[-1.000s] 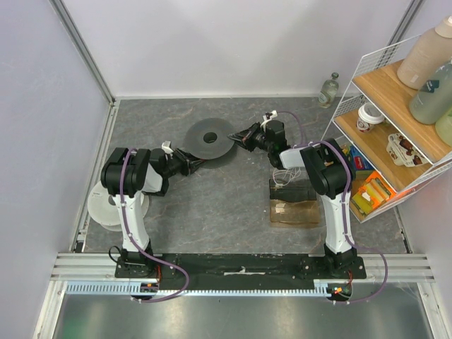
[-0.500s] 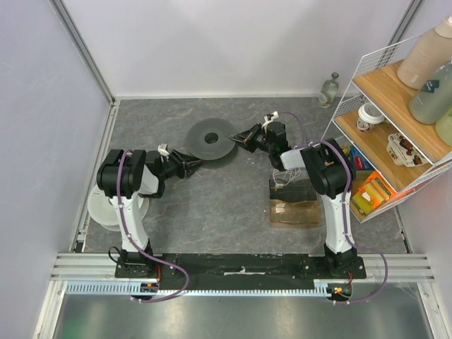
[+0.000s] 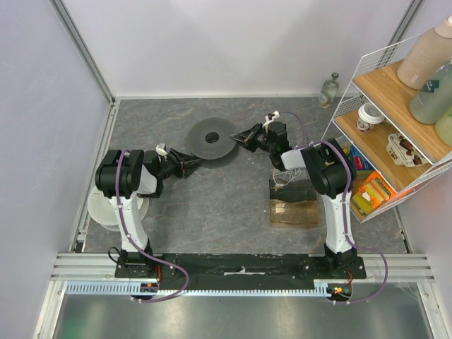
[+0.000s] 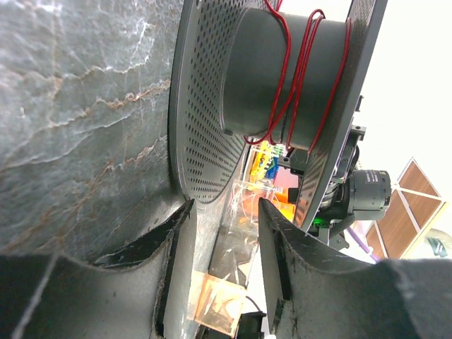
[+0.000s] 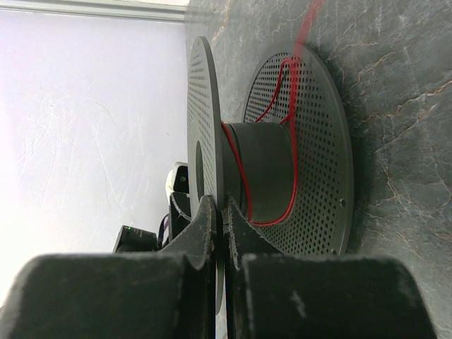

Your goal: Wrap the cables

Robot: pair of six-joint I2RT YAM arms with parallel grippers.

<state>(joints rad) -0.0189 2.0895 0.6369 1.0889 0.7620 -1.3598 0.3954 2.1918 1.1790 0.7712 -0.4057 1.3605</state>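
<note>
At the left edge a white spool point(image 3: 99, 206) sits beside the left arm. The left gripper point(image 4: 222, 212) lies low over the grey table point(image 3: 233, 205). Its jaws are spread with nothing between them, and its tips are just beside the near-left rim of the dark perforated reel point(image 3: 201, 150). The red wire point(image 4: 300, 78) is on that reel (a few loose turns round the hub, between the two discs), and in the right wrist view one blurred strand runs off the top of the picture. The right gripper point(image 5: 220, 212) reaches in from the right, jaws pinching the thin edge of the reel's upper disc. Further right are a clear box point(image 3: 293, 210) and a wire shelf point(image 3: 395, 106) with bottles
</note>
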